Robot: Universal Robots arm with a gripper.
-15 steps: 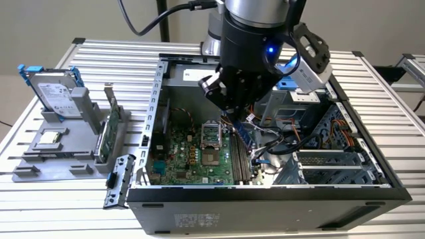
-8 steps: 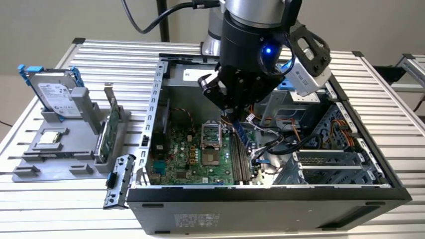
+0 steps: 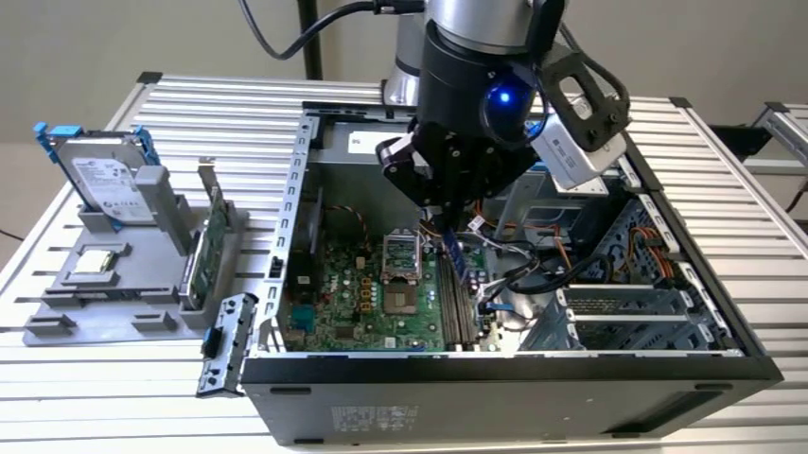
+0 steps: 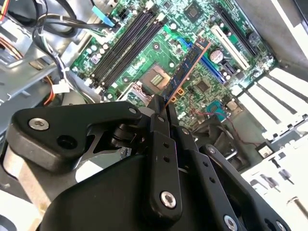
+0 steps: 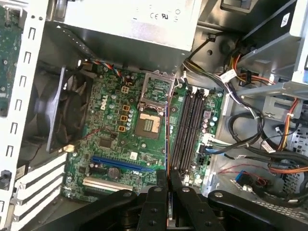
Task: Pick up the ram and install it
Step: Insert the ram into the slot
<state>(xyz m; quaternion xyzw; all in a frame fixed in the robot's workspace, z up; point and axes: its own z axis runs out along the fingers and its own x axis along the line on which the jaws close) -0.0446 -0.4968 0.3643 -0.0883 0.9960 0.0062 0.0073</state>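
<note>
Exterior view: black gripper [image 3: 448, 210] clenched on the long thin dark ram stick [image 3: 457, 253], over the green motherboard [image 3: 366, 293] near its edge on the exterior view's right; the stick's top is hidden by the fingers. Second wrist view: ram [image 4: 190, 67] juts from pinched fingertips [image 4: 159, 111]. First wrist view: ram [image 5: 166, 130] edge-on, a thin line between the silver CPU socket [image 5: 149, 122] and black memory slots [image 5: 187, 130]; contact unclear.

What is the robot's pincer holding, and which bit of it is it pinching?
The pincer holds the ram, a thin dark stick, pinched by one end, with the rest sticking out over the motherboard.
</note>
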